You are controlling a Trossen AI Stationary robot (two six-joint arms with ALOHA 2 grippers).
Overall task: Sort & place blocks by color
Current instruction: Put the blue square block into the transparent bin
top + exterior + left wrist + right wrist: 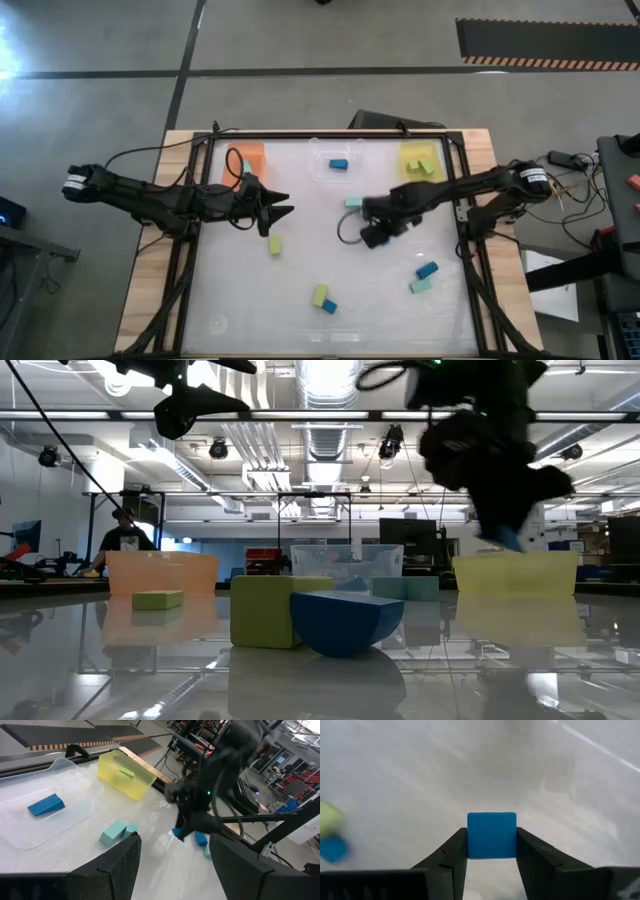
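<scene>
My right gripper (372, 237) hangs above the table's middle right, shut on a darker blue block (491, 835), which also shows in the low view (510, 540). My left gripper (283, 210) hovers open at the middle left, with nothing between its fingers. A pale teal block (353, 202) lies flat on the table between the two grippers. A yellow-green block (275, 246) lies below the left gripper. Near the front, a yellow-green block (320, 295) and a blue one (329, 306) touch. A blue block (428, 270) and a teal block (420, 286) lie at the right. My right gripper pinches the blue block by two opposite sides (470, 837) between its two fingers. The fingers come from above, pointing steeply down. The block is lifted clear of the table, its square face toward the wrist camera.
Three trays stand along the far edge: orange (245, 160) at the left, clear (325, 150) in the middle holding a blue block (339, 164), yellow (412, 152) at the right holding two yellow-green blocks (425, 167). A black frame (200, 200) rims the table.
</scene>
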